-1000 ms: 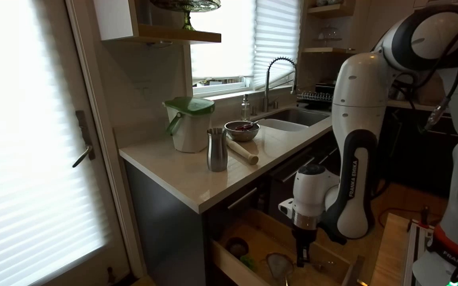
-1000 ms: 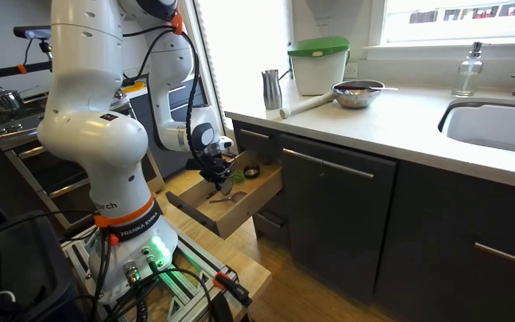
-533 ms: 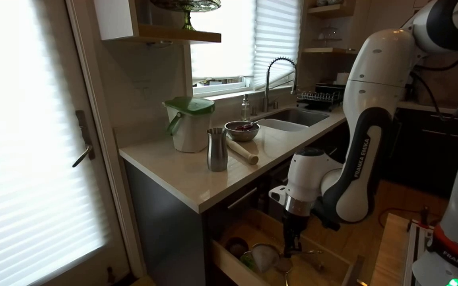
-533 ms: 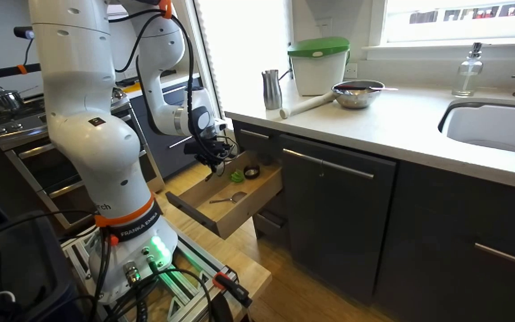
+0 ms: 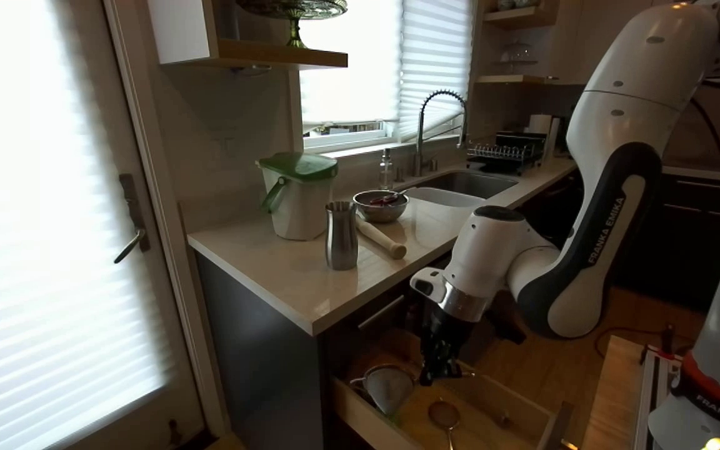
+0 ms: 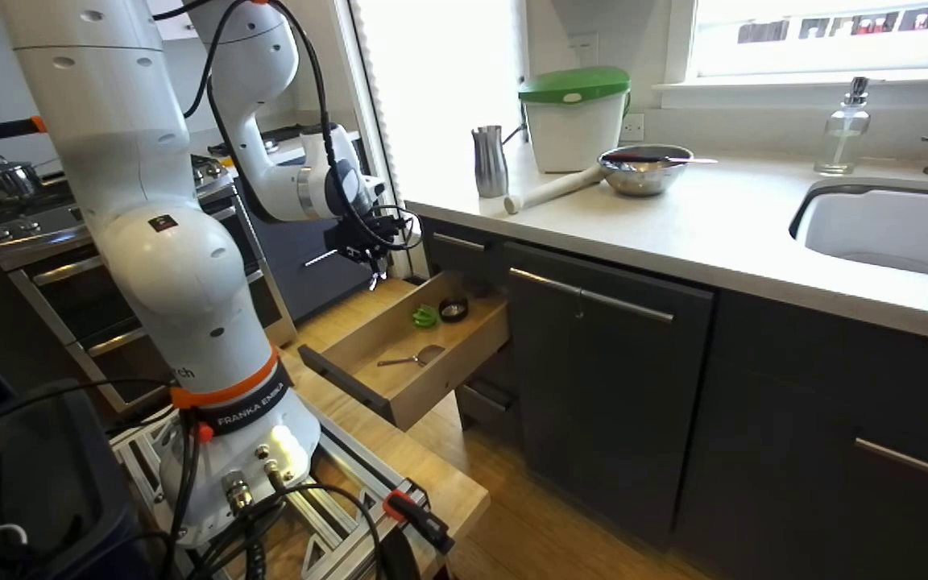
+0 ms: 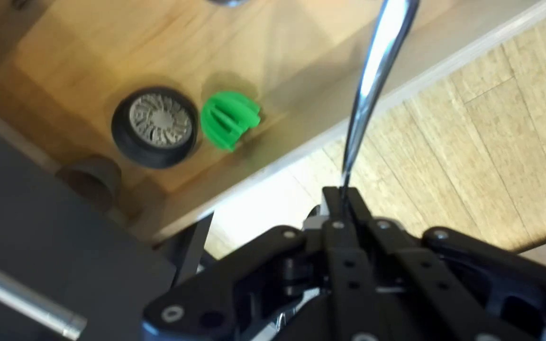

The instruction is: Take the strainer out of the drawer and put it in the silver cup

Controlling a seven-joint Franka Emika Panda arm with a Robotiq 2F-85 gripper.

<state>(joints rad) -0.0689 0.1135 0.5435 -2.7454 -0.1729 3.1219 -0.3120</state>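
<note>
Both strainer [image 5: 389, 389] and gripper [image 7: 344, 194] have moved upward since the earlier frame, and leftward in an exterior view

I am pinching the strainer by its slim handle [image 7: 372, 87]; in the wrist view both fingers [image 7: 332, 203] are pressed on the metal with almost no gap. Its mesh bowl [image 5: 386, 394] is raised near the drawer [image 6: 452, 377], whether directly over it or beside, I cannot tell. Inside the drawer a smaller strainer [image 5: 444, 414] is lying, and the silver cup [image 5: 341, 237] stands upright on the counter [image 5: 272, 265], just beside a wooden stick [image 5: 383, 240]
</note>
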